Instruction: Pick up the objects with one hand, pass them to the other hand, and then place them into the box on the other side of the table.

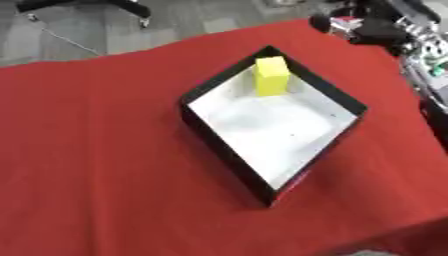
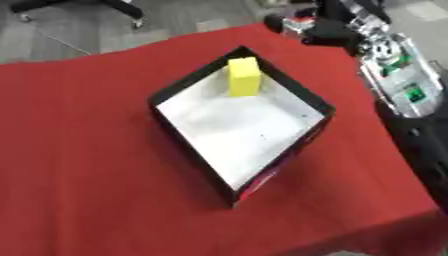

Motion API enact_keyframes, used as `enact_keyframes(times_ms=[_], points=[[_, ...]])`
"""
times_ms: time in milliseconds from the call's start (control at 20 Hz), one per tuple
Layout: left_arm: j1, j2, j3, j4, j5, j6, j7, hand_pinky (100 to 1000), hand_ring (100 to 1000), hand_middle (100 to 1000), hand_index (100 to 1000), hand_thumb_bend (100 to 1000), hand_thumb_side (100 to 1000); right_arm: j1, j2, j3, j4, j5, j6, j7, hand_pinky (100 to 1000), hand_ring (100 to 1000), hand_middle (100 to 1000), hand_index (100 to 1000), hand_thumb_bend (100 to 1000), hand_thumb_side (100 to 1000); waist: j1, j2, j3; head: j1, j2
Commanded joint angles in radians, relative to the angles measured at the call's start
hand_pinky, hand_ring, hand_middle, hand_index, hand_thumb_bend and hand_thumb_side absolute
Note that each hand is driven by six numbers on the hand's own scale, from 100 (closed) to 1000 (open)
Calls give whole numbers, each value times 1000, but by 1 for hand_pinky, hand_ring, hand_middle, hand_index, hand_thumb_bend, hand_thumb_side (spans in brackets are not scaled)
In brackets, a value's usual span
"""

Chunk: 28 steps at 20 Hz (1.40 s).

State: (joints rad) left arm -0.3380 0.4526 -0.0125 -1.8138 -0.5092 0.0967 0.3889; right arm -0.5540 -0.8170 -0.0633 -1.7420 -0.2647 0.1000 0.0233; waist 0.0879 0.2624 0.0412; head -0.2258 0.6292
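A yellow block (image 1: 271,75) stands upright in the far corner of a black box with a white floor (image 1: 271,130), which sits askew on the red tablecloth. My right arm (image 2: 398,75) comes in along the right edge. Its dark hand (image 2: 331,29) hangs over the table's far right corner, well beyond the box and apart from the block. The hand is blurred, and a small red and white shape (image 2: 299,22) shows at its tip. No left hand shows in either view.
The red cloth (image 1: 96,150) spreads wide to the left of the box and in front of it. Beyond the table's far edge lie grey floor and a black chair base (image 1: 87,6). The table's right edge runs close to my right arm.
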Motion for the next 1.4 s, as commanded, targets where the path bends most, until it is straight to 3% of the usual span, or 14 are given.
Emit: enact_keyframes(times_ms=[50,450,800,1200,1400], points=[[-23,75,21,-14,58,26,-15,869,845,736,859,148,540,-8,-47,-35,-70,-54,-13,-68,831,873,836,820,626,345,10,-8,-1,59,-20],[-77,230,41,37,209,77,-95,879,861,756,874,100,567,13,-50,-58,-115,-97,-16,-149,829,870,835,819,628,345,14,1,0,164,-27],[-120,347,20,143,317,110,-279,912,902,797,906,100,645,30,-46,-65,-110,-79,-20,-167,832,877,844,823,629,343,16,7,-5,215,-25],[-186,446,6,294,336,96,-572,918,915,818,917,310,626,45,-40,-72,-100,-67,-14,-164,831,877,844,821,632,342,19,13,-10,274,-29],[-213,477,5,367,293,81,-671,917,914,819,903,348,629,51,-42,-78,-99,-65,-14,-169,830,875,843,821,632,341,20,16,-13,300,-32]])
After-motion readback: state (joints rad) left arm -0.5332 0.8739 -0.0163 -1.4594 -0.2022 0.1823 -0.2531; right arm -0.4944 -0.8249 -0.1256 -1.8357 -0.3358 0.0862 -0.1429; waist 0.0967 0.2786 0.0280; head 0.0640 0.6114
